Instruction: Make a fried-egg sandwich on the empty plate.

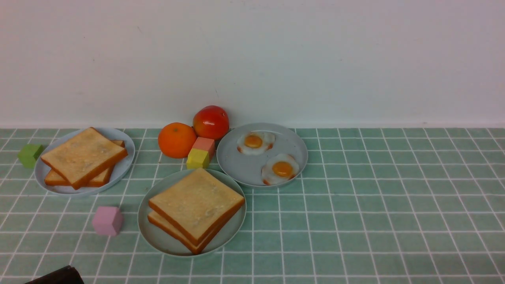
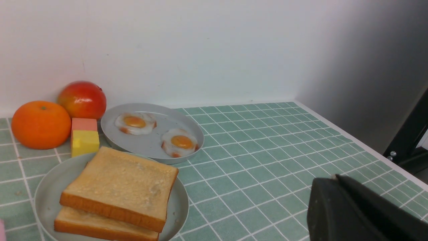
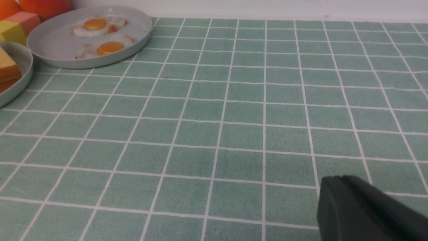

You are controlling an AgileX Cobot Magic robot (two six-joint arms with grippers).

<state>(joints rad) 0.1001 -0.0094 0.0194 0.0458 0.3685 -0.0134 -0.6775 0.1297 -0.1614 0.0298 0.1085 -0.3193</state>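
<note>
Far left, a green cube [image 1: 30,155] sits at nine o'clock of the grey-blue toast plate [image 1: 123,162], two slices stacked on it. A pink cube [image 1: 107,221] lies near. Centre: the mint-green plate [image 1: 154,232] carries two stacked toast slices [image 1: 196,207]; no egg shows between them. At its one o'clock, the egg plate [image 1: 242,165] holds two fried eggs [image 1: 280,169]. Left gripper [image 2: 337,179] clamped together, holding nothing; right gripper [image 3: 339,179] likewise.
</note>
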